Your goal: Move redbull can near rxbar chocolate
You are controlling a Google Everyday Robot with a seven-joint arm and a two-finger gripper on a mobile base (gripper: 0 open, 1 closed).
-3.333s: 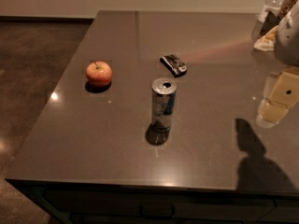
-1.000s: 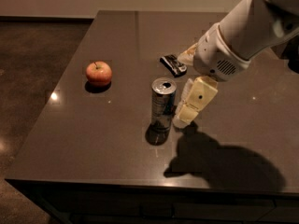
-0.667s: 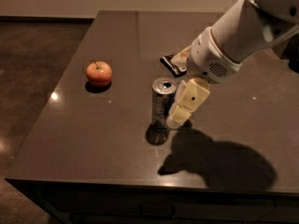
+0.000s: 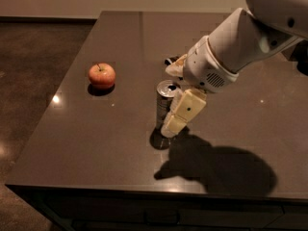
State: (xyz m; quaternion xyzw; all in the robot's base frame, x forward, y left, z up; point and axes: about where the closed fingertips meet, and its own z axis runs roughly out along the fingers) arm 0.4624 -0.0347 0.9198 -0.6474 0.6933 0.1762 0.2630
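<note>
The redbull can (image 4: 164, 106), slim and silver-blue with a shiny top, stands upright near the middle of the dark table (image 4: 96, 138). My gripper (image 4: 170, 100) has come in from the right and is open at the can. One cream finger (image 4: 185, 110) lies against the can's near right side and the other finger (image 4: 175, 67) is just behind its top. The rxbar chocolate (image 4: 171, 60) is mostly hidden behind the gripper; only a dark end shows just beyond the can.
A red apple (image 4: 102, 75) sits on the left part of the table, apart from the can. The white arm (image 4: 240, 42) reaches in from the upper right and casts a shadow on the table's front right. The table's left and front edges drop to the floor.
The arm has swung in from the right edge to the can. In the last second the gripper moved a little further left, closer around the can. Can and apple have not moved.
</note>
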